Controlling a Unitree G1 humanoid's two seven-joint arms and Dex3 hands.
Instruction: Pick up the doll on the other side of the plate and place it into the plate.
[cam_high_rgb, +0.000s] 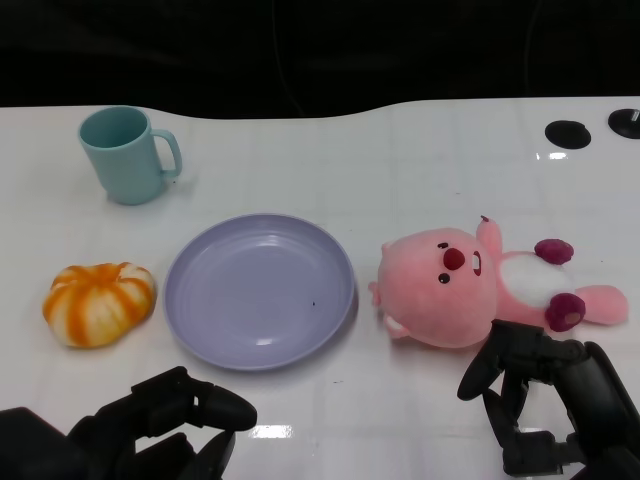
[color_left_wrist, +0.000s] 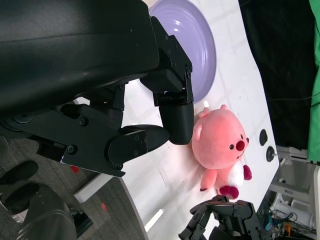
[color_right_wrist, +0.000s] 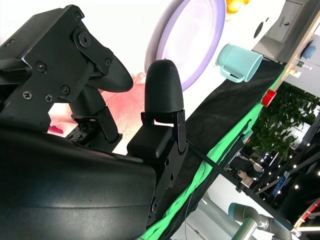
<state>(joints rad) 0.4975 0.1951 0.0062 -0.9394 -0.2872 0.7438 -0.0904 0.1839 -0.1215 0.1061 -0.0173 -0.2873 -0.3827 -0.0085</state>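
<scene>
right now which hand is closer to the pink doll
Right. The right hand sits just on the near side of the pink doll, almost at its body, fingers apart and holding nothing. The left hand is across the table, near the plate, well away from the doll.

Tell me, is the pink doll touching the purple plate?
Apart. The head view shows a strip of white table between the pink doll and the purple plate.

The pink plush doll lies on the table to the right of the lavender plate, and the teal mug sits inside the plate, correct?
Not quite. In the head view the teal mug stands on the white table, behind the round lavender plate, not inside it. The pink plush doll does lie right of the plate.
</scene>
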